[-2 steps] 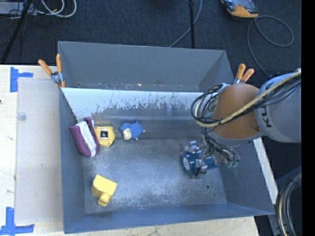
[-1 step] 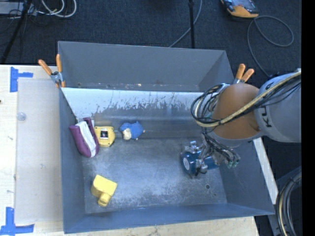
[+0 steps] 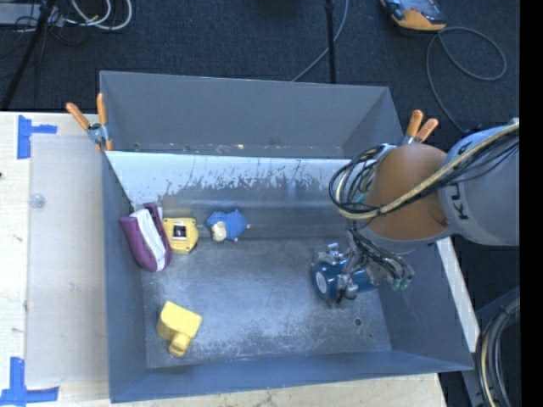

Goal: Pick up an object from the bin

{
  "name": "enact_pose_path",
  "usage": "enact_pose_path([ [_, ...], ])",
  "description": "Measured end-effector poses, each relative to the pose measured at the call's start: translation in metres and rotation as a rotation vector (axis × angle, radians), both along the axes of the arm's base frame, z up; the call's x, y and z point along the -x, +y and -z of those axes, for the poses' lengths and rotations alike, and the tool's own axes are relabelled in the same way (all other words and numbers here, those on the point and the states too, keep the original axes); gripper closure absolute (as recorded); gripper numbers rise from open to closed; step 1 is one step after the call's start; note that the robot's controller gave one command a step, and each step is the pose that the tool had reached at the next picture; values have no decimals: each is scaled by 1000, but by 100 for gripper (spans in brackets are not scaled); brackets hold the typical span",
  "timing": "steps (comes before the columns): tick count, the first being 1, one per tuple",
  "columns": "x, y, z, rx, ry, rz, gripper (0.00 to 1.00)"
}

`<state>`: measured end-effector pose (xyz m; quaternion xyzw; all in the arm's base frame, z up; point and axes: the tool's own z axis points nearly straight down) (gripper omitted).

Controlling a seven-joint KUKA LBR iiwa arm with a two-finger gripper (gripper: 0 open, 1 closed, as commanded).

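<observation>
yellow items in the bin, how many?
2. Yellow plastic block at the bin's lower-left; small yellow-and-black round case at the upper-left, beside the purple-and-white pouch. Anything under the arm on the right may be hidden.

— Any writing to read here?
— Only dark lettering on the arm's [image 3: 479, 197] grey casing (it begins with what looks like a "K", beside the orange cover [image 3: 407, 195]). Nothing inside the bin [image 3: 254, 130] is legible.

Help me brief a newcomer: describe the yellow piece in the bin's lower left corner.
Find the grey bin, then its lower left corner. A plain yellow block lies alone there; the other yellow thing, farther back, bears a dark patch and sits beside a purple-and-white item.
</observation>
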<state>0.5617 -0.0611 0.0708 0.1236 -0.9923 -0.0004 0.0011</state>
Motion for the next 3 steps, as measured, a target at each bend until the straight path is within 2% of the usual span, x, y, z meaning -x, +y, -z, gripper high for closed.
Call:
enact_pose_path([
  [3,0,0,0,0,0,-1,100],
])
